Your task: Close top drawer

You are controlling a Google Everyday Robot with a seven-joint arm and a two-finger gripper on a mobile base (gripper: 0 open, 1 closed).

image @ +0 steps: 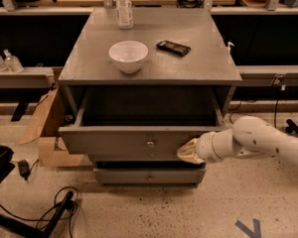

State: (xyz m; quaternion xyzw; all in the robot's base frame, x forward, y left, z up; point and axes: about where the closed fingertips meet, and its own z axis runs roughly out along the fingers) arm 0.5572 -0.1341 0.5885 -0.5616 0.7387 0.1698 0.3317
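The top drawer [114, 143] of the grey cabinet [154, 68] stands pulled out, its inside dark and bare as far as I can see. Its small round metal knob [150, 144] sits at the centre of the front. My gripper [188, 151], on a white arm coming in from the right, rests against the right part of the drawer front, just right of the knob. A shorter lower drawer [149, 175] below is pulled out a little.
On the cabinet top stand a white bowl [128, 56], a clear bottle [123, 6] and a dark flat packet [173, 47]. A cardboard box [47, 133] sits at the cabinet's left. Cables [49, 207] lie on the floor at front left. Long benches run behind.
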